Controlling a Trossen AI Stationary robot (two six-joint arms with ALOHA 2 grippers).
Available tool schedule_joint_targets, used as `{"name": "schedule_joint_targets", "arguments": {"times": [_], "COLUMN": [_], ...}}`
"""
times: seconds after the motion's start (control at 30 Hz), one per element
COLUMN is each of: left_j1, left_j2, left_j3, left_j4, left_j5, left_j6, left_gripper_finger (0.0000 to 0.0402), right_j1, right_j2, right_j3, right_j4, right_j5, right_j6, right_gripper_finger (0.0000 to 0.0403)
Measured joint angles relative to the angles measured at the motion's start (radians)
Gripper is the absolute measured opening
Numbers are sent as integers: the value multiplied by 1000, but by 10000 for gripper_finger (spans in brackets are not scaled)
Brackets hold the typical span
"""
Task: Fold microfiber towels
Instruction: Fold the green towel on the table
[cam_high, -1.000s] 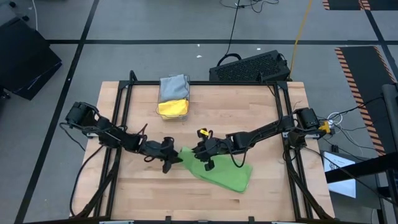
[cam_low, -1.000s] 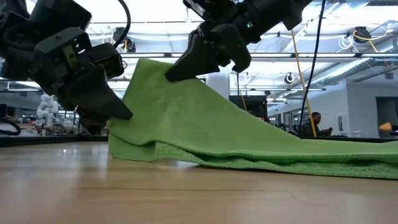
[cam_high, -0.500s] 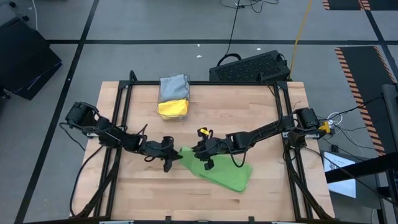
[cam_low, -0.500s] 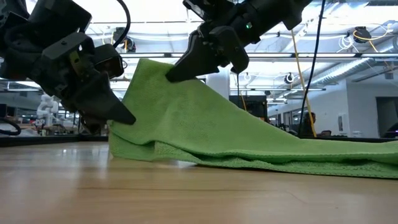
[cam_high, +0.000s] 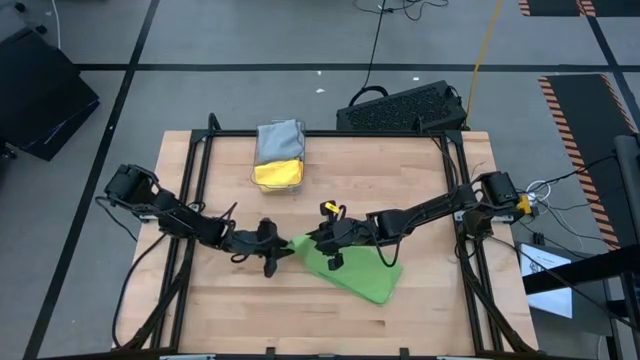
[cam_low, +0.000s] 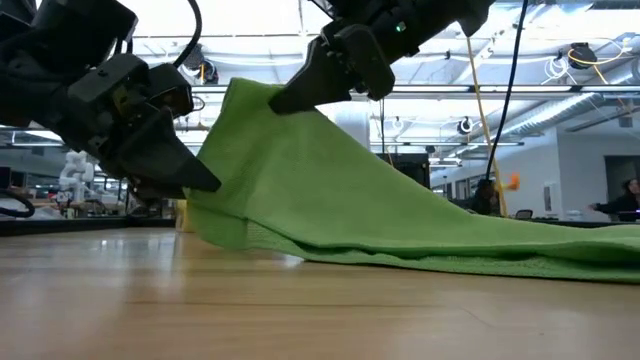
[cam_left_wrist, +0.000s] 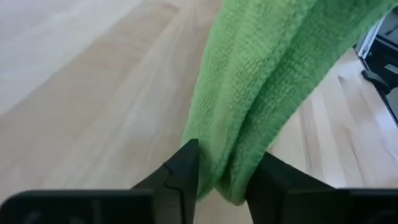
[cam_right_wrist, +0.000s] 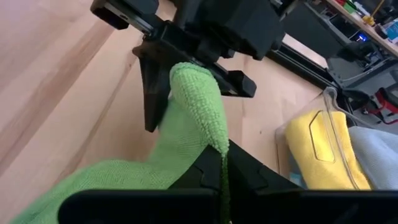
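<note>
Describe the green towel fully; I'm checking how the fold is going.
The green towel is a soft, nubbly microfiber cloth lying on the wooden table, partly doubled over. One end is lifted into a peak: the right gripper is shut on its top edge, while the left gripper's fingers stand part open around a lower fold. The rest trails flat across the table.

The table (cam_high: 230, 305) is a light wooden butcher-block top with a black metal frame running along its left, right and far edges. A bright green towel (cam_high: 360, 275) lies on it right of centre toward the near edge, most of it flat on the wood, its left corner lifted off the surface. Near the far edge, left of centre, stands a clear plastic bin (cam_high: 277, 177) holding a yellow towel (cam_high: 277, 173) and a grey towel (cam_high: 279, 139).
</note>
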Motion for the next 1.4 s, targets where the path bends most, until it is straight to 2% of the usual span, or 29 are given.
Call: {"name": "schedule_joint_targets", "arguments": {"times": [0.1,0.33,0.47,0.57,0.67,0.8,1.0,1.1,1.23,1.4], "left_j1": [0,1,-2,-7,-11,-5,13,15,15,15], "left_j2": [0,54,82,74,48,31,31,31,31,31], "left_j3": [0,1,1,1,1,0,0,0,0,0], "left_j4": [6,-4,2,-4,4,-31,-61,-60,-60,-57], "left_j5": [-14,-34,-66,-65,-49,-39,-38,-38,-38,-36], "left_j6": [16,2,-22,-23,-6,-4,-17,-11,-10,-6], "left_gripper_finger": [93,14,7,5,5,4,3,4,3,3], "right_j1": [0,0,0,-1,-7,-13,-14,-21,-15,13], "right_j2": [-1,-1,-1,-2,-2,-2,-2,17,67,124], "right_j3": [0,0,0,0,0,0,0,2,0,0], "right_j4": [1,1,-22,-59,-110,-126,-69,-50,-53,-9], "right_j5": [0,-1,-5,-49,-109,-106,-110,-152,-156,-41], "right_j6": [1,17,32,67,125,184,162,120,19,-120], "right_gripper_finger": [0,0,6,33,78,153,248,267,269,253]}}
